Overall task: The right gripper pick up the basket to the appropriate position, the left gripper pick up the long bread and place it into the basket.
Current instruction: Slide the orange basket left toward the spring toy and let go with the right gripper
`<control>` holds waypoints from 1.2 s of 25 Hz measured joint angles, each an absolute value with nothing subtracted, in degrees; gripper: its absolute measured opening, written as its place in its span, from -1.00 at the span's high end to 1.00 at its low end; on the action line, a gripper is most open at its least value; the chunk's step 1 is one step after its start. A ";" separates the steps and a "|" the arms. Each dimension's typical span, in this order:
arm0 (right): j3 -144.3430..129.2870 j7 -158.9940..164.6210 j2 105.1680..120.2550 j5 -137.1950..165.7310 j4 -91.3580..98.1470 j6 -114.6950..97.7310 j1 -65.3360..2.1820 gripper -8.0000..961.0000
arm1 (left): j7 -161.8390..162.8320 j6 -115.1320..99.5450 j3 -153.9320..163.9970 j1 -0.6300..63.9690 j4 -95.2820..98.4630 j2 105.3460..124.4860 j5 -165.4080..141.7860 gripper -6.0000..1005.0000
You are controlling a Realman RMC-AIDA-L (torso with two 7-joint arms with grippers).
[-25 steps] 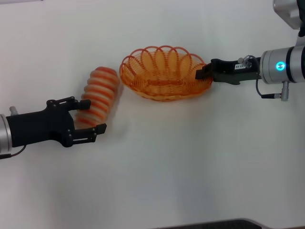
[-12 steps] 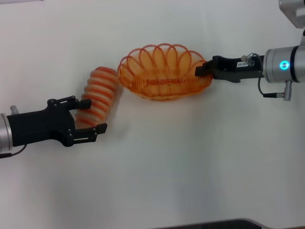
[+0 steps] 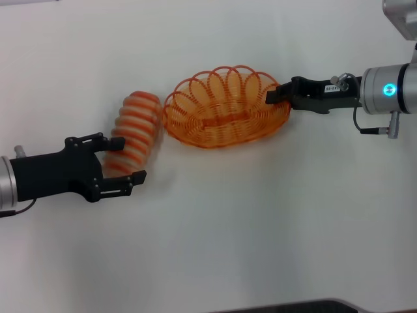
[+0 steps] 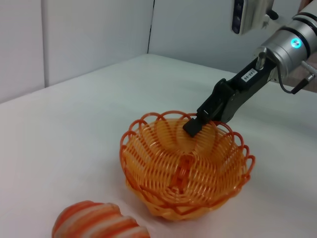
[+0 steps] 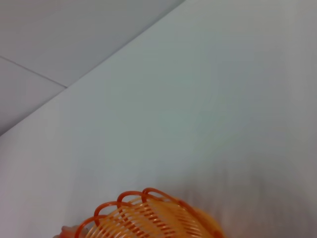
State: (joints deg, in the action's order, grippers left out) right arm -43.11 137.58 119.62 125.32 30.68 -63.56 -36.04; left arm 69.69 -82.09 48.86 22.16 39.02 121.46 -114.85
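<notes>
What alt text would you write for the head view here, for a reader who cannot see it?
On a white table, the right gripper pinches the rim of an orange wire basket, while the left gripper brackets the near end of a striped orange-and-cream long bread lying just left of the basket.

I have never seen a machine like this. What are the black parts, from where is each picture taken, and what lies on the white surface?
It is a robot with two arms. One picture looks down from its head; the other two come from cameras on its wrists. The black parts are grippers with two fingers each. The right gripper is closed on the rim of the orange wire basket, which has nothing in it. The left gripper is open, one finger on each side of the near end of the long bread, a striped toy loaf that lies on the white table beside the basket. The left wrist picture shows the basket and the right gripper from the bread's side.
</notes>
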 joint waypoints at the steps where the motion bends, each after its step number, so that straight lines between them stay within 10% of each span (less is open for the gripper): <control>1: -43.07 137.61 119.62 125.32 30.57 -63.58 -36.03 0.71 | 69.69 -82.09 48.86 22.18 39.03 121.46 -115.00 -0.61; 30: -43.20 136.01 119.44 121.50 32.97 -66.39 -33.57 0.07 | 70.02 -82.09 48.42 22.48 39.02 121.40 -115.13 -0.61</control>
